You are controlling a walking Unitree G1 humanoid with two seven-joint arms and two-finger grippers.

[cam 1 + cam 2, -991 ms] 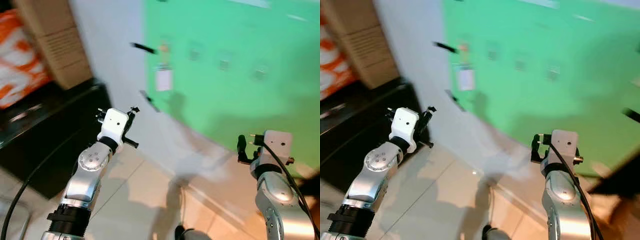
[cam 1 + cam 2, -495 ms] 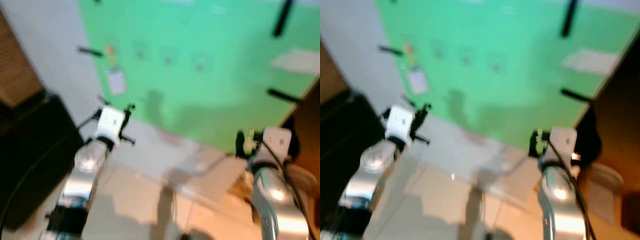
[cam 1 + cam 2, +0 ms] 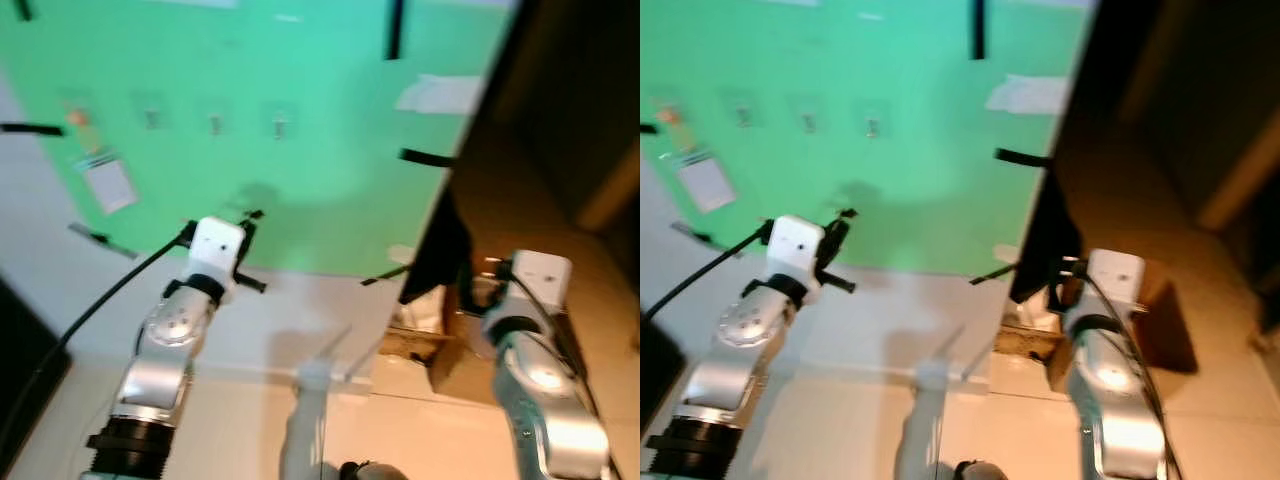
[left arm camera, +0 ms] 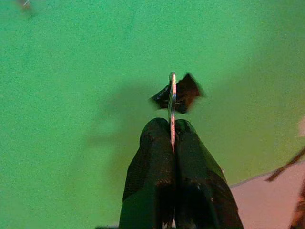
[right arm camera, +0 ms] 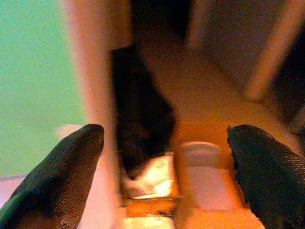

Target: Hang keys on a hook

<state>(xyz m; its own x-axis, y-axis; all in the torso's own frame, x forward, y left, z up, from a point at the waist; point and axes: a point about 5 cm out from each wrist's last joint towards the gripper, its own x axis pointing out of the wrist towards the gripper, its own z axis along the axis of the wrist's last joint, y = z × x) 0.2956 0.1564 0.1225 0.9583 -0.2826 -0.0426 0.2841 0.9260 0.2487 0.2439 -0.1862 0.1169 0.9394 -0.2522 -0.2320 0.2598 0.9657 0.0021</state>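
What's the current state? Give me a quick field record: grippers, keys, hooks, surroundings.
left gripper: raised toward the green board, fingers shut on the key ring
keys: held edge-on with a dark tag at the tip, not yet on a hook
hooks: small row on the board, above and left of the left gripper
right gripper: open, holding nothing, facing a dark doorway beside the board
image quality: blurred

I stood in a room of a home, by the look of it: a tiled floor [image 3: 230,420], a white wall [image 3: 300,310] covered by a taped-up green sheet [image 3: 250,120] with small hooks [image 3: 215,124], and a dark doorway [image 3: 570,120] beside it.
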